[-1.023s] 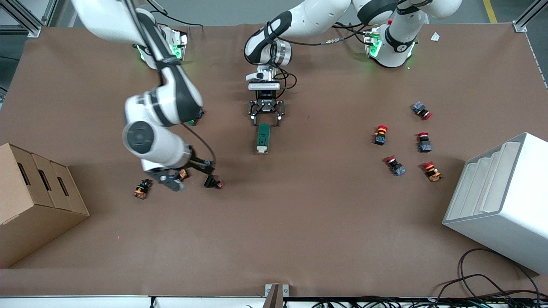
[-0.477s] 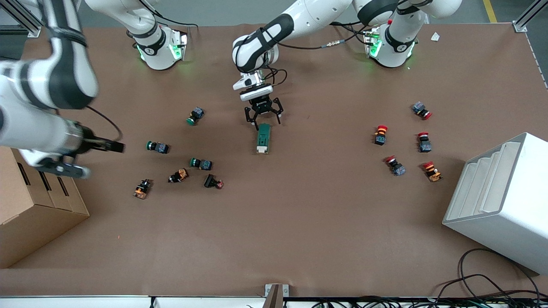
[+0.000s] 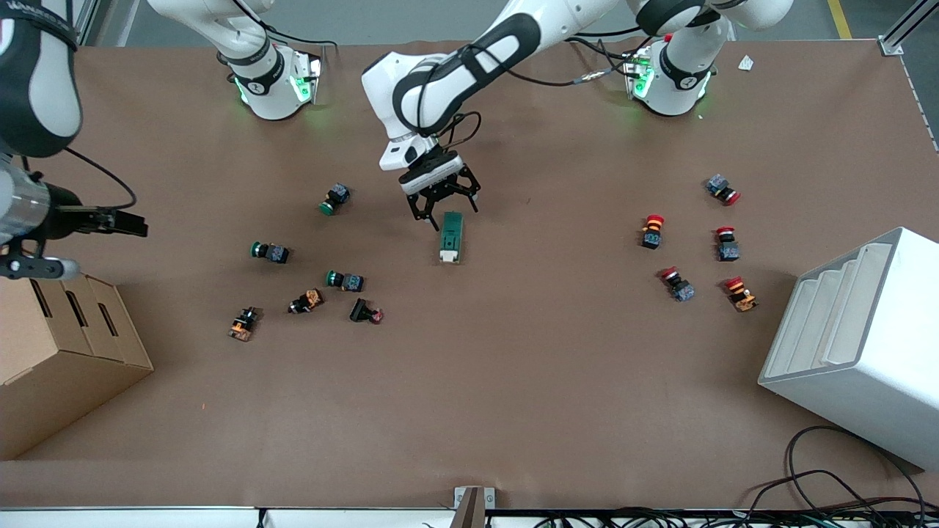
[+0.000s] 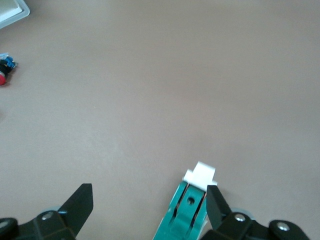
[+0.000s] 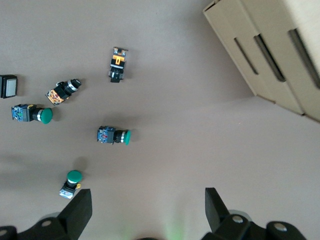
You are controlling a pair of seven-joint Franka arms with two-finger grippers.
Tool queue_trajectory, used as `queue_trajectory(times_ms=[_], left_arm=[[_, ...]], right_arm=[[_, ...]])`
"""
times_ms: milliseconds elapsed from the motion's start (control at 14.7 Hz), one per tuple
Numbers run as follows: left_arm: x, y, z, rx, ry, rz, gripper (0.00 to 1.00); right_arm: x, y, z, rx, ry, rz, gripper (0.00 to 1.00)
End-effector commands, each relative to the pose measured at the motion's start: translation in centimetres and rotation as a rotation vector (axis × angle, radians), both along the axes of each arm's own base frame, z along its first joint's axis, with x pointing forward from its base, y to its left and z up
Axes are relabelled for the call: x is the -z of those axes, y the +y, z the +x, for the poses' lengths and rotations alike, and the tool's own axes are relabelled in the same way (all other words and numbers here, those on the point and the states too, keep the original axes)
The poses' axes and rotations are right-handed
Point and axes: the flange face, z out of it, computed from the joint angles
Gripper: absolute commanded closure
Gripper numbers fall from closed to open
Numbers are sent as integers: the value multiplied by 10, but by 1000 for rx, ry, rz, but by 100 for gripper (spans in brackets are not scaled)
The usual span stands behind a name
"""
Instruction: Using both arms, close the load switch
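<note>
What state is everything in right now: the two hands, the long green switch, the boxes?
Left hand: open, over the green switch's end toward the arms' bases.
Right hand: open, above the cardboard box.
Green switch: flat on the table, not gripped.
Cardboard box: closed.
White bin: lying tilted.

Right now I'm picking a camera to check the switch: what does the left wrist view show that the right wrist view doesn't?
Left wrist only: the load switch with its white lever, by one finger of the open left pincer, and a red button. Right wrist only: green buttons, the cardboard box, and the open right pincer. Both: brown table.
</note>
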Motion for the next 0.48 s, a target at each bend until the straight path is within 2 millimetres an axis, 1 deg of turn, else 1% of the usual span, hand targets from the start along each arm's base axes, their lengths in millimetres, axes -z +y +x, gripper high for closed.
queue_trajectory(times_ms=[0, 68, 136, 205, 409], left_arm=[[-47, 19, 28, -7, 31, 9, 0], [-63, 30, 42, -11, 54, 13, 0], [-83, 42, 59, -20, 82, 2, 0], [-110, 57, 75, -14, 117, -12, 0], [-193, 115, 121, 12, 209, -74, 0]], right_arm=[[-30, -31, 3, 3, -44, -14, 0], [-35, -35, 3, 9, -55, -15, 0], [-41, -36, 4, 11, -68, -17, 0], [-49, -35, 5, 12, -83, -22, 0], [-55, -33, 6, 9, -81, -16, 0]])
